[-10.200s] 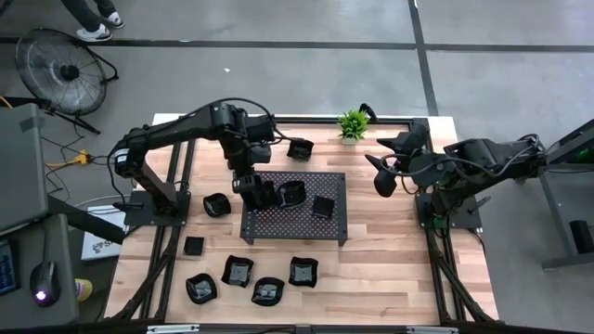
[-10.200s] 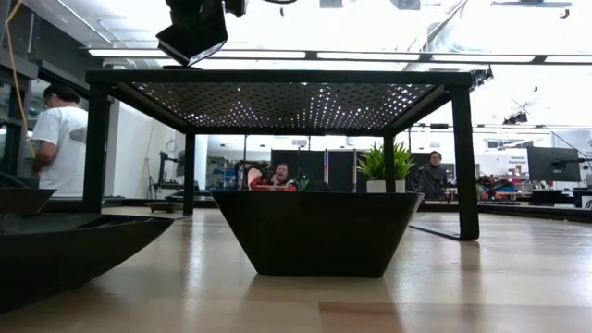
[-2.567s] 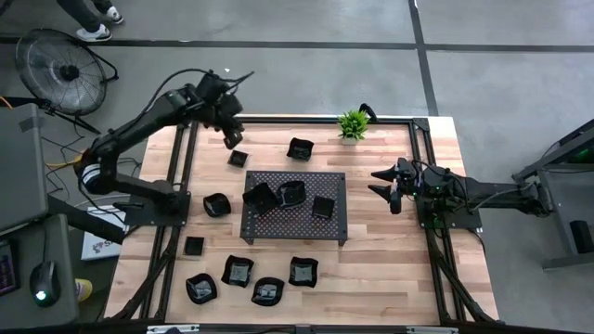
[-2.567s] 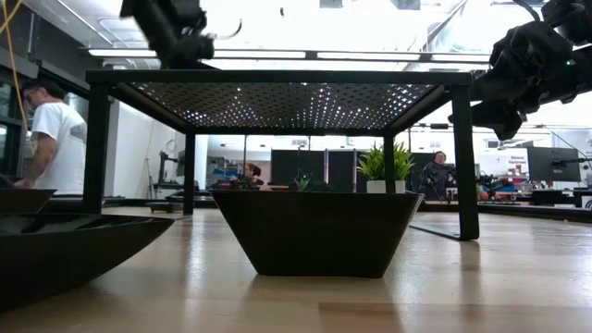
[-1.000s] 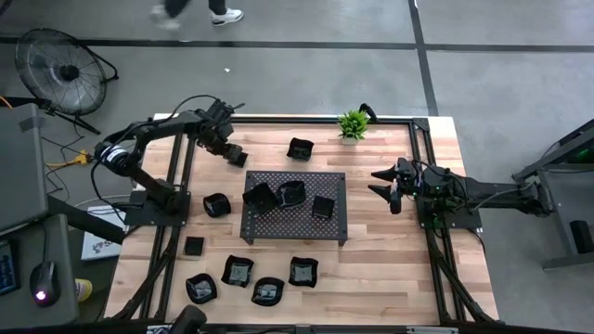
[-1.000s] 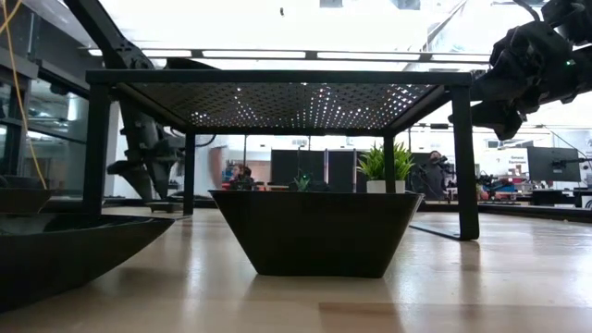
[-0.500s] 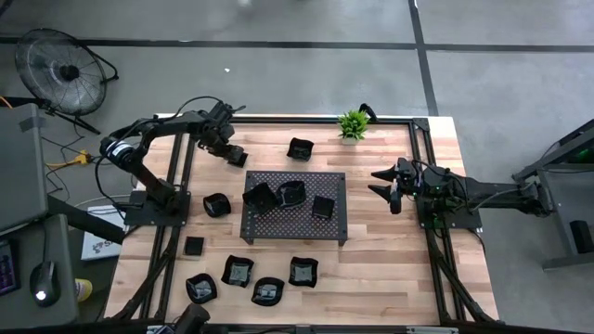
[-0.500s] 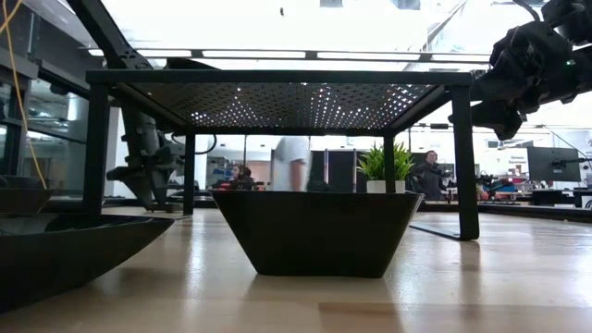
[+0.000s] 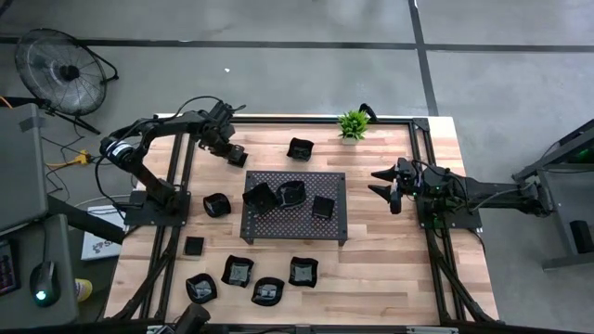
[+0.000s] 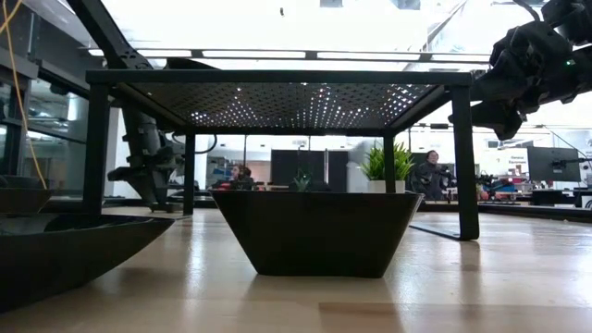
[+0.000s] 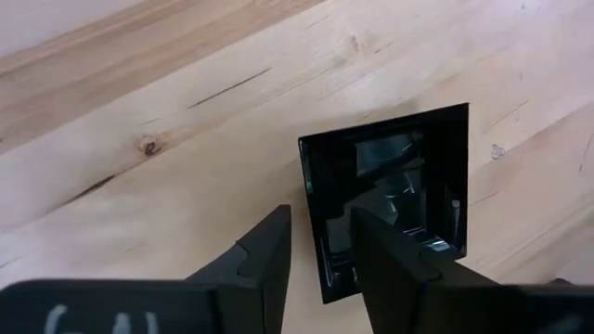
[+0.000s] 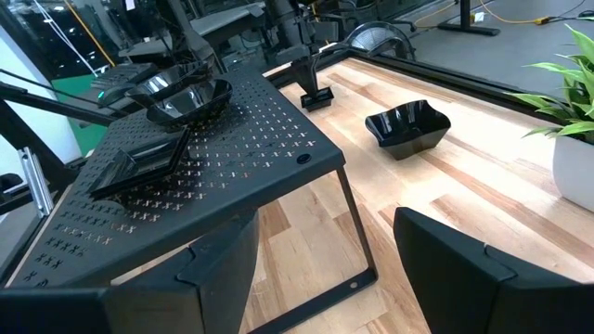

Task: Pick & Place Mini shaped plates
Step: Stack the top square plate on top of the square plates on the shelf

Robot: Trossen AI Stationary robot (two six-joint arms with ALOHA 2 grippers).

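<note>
Wooden table point(image 9: 371, 260); grey floor point(image 9: 306, 74), fan point(image 9: 58, 63) beyond.

In the left wrist view, the left gripper point(image 11: 320, 243) covers one edge of the square plate point(image 11: 390, 186), so whether the fingers actually touch its rim cannot be told. In the low view, the near plate point(image 10: 55, 254) is cut off by the picture's edge, and the plates on the tray point(image 10: 277, 92) are hidden.
</note>
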